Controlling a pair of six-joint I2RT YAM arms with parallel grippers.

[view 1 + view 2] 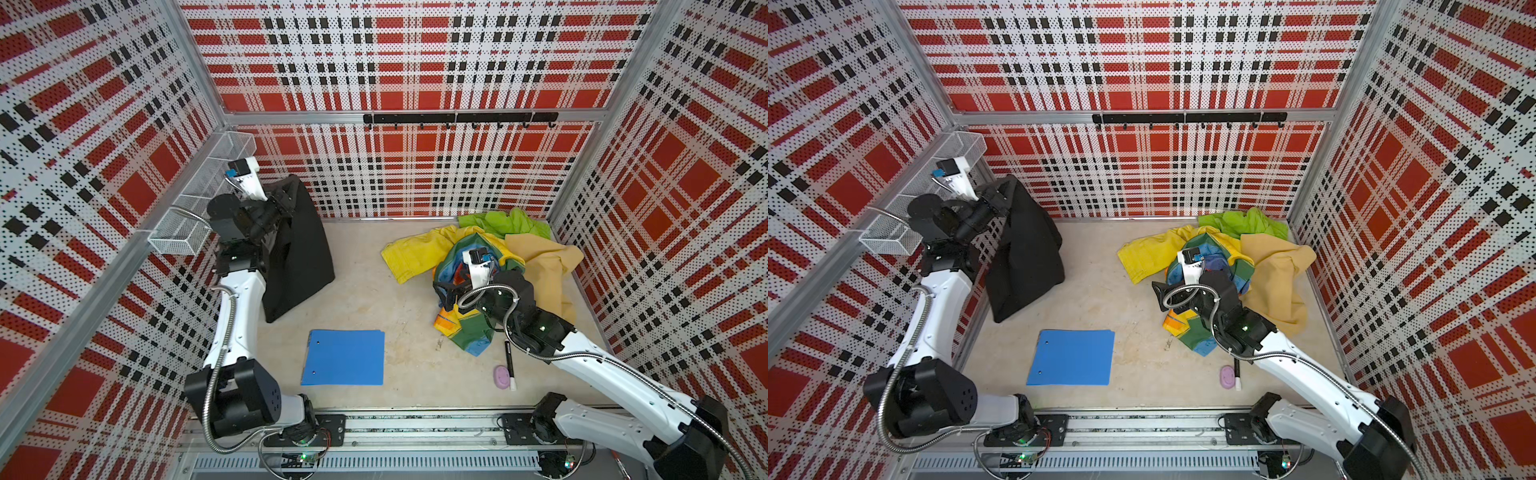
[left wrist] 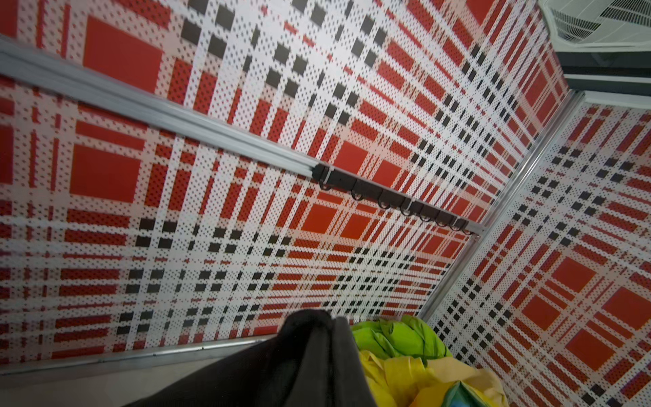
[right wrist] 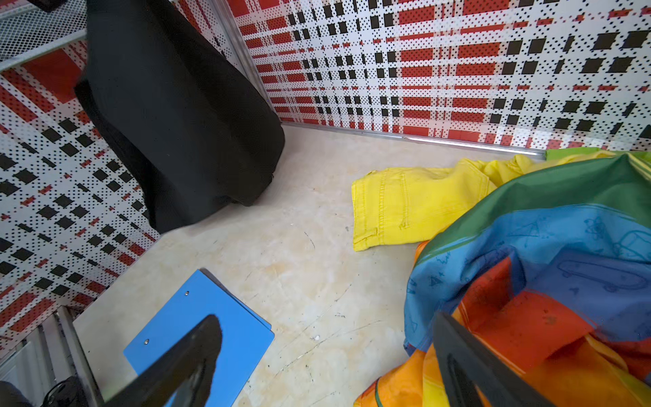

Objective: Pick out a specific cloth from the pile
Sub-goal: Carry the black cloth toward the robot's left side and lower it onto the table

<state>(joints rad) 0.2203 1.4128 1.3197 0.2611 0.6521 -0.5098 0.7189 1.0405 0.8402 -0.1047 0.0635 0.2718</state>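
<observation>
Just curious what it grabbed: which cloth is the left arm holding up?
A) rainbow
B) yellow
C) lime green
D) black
D: the left gripper is shut on the black cloth, which hangs from it away from the pile.

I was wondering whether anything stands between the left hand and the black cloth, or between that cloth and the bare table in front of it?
Nothing visible does. The left hand is shut on the black cloth, which hangs apart from the pile across bare table; the blue folder lies clear of it.
</observation>
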